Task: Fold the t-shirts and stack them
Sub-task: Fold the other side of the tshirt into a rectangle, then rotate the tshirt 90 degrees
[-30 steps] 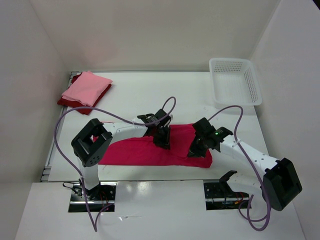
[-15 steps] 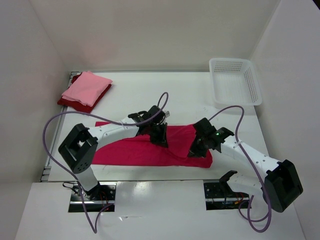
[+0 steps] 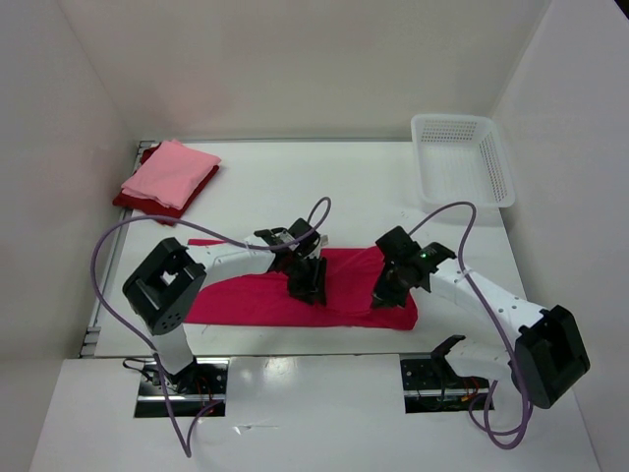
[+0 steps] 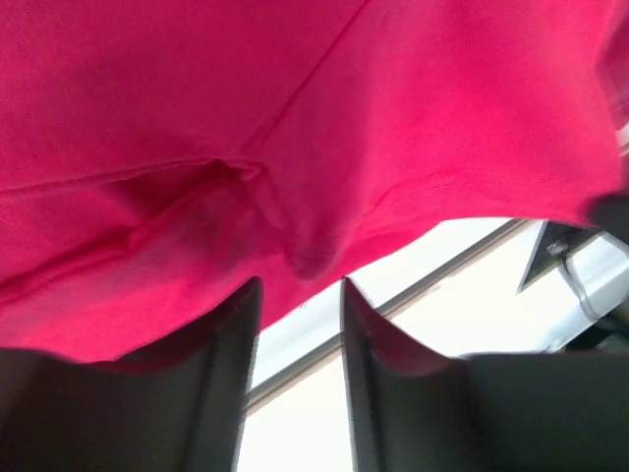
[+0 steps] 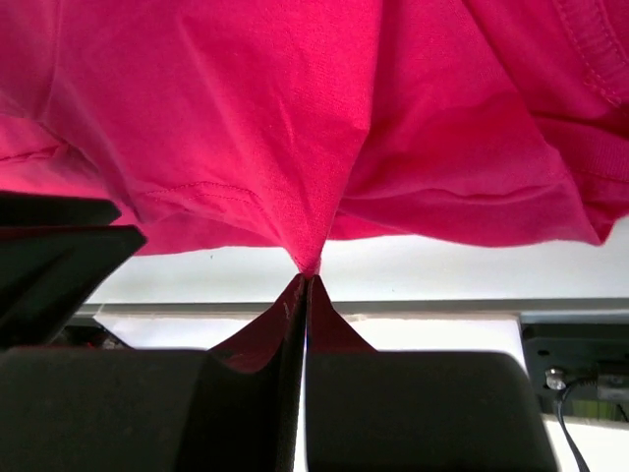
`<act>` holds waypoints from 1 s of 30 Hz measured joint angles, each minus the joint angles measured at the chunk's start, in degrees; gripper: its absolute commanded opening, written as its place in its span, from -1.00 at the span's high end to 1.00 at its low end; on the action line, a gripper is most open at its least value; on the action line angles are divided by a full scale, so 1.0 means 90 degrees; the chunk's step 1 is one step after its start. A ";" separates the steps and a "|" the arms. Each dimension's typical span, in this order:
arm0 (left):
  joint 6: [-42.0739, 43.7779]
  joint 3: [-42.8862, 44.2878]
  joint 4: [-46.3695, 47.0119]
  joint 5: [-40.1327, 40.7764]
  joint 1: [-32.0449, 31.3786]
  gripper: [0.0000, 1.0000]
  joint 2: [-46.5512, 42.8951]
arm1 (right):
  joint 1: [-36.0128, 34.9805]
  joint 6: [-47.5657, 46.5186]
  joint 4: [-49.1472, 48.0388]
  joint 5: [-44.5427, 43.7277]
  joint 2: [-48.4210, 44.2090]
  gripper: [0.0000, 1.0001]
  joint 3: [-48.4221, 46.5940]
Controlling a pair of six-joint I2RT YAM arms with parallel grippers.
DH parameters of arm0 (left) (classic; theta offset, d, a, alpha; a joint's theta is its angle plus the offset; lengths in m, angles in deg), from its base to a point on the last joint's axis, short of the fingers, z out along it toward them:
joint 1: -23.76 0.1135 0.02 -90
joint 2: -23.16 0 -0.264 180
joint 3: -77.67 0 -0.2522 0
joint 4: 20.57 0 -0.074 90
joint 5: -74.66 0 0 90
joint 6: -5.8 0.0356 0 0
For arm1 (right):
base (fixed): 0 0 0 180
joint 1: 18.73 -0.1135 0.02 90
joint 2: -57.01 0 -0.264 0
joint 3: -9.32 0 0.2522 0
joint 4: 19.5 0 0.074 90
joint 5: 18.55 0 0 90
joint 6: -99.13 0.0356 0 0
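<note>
Left pincer [image 3: 307, 280] has slid a little toward the near edge over the last second, and its jaws have parted. The wrist view shows bare bench between the two fingers [image 4: 228, 374], with a small pucker of cloth just past the tips and nothing clamped. Right pincer [image 5: 307, 280] has hardly shifted and is closed tight on a pinched peak of the bright crimson-magenta cloth t-shirt [image 3: 251, 300].

That shirt lies spread lengthwise along the near side of the white bench [image 3: 295, 187], rumpled around both pincers. At the far left corner the light pink t-shirt [image 3: 172, 169] sits folded on top of the dark red t-shirt [image 3: 128, 202]. The white plastic mesh basket [image 3: 462, 157] stands well apart at the far right.

The step looks like a re-grip before the next fold. To do it well, the left pincer should probably settle on a hem or a doubled edge rather than the loose pucker, and close fully before any lift. The right pincer would best hold steady meanwhile. Lifting both together should keep the cloth taut between them, so the fold lands flat rather than bunched.
</note>
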 measured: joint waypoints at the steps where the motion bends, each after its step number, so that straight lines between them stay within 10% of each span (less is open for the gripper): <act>1: 0.0029 -0.0022 0.0000 -0.0015 0.0019 -0.09 0.0032 | 0.0000 -0.0002 0.0041 -0.0012 0.0002 0.99 -0.0053; 8: 0.0352 -0.0019 -0.0027 -0.0044 0.0466 -0.15 -0.0117 | 0.0000 -0.0029 0.0593 -0.0012 0.0087 0.24 -0.0367; 12: 0.0512 0.0272 -0.0097 -0.0024 0.1032 -0.15 -0.0476 | 0.0107 -0.0238 0.0879 -0.0007 0.0136 0.24 -0.0772; 17: 0.0510 0.0452 0.0299 -0.0058 0.2018 -0.10 -0.0665 | 0.0872 -0.0784 0.0342 -0.0019 0.0692 0.99 -0.1328; 30: 0.0114 -0.0855 0.1270 -0.0427 0.4364 -0.05 -0.0177 | 0.2278 -0.1217 -0.1950 -0.0743 0.2705 0.96 -0.1163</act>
